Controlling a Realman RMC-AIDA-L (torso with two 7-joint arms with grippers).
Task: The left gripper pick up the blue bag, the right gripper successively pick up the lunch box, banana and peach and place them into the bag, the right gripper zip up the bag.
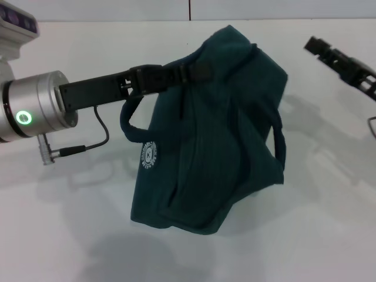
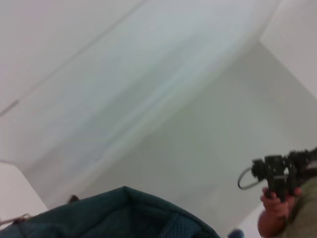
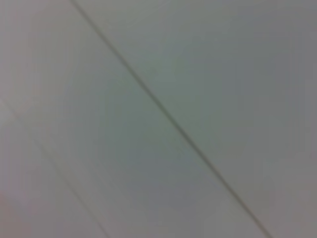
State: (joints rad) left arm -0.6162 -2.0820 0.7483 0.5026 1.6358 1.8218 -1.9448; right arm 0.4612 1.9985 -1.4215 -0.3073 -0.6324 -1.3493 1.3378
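Hanging in the air over the white table, off its top: the blue bag, dangling from its upper edge. Sagging down below the left gripper, with the bottom edge tilted and a dark shadow lying under it on the table. Leaving lots of bare white room all around, wide on the near side and on both sides of the bag. Showing a small white round logo on the front, and one loop handle drooping just under the claw, with the other handle hanging down the far side.

Reaching in from the left on a silver wrist with a green light: the left gripper, pinching the top rim of the bag. Closing tight on the cloth, with hardly any gap between the fingers, and holding nothing but the bag. In the left wrist view, only peeking in: the teal top of the bag.

Waiting well apart from the bag, up by the right edge of the head view: the right gripper. Pointing toward the bag but not touching it. Maybe open a little, though too blurry and small to tell for sure. Holding nothing that can be seen. Showing only blank pale wall: the right wrist view.
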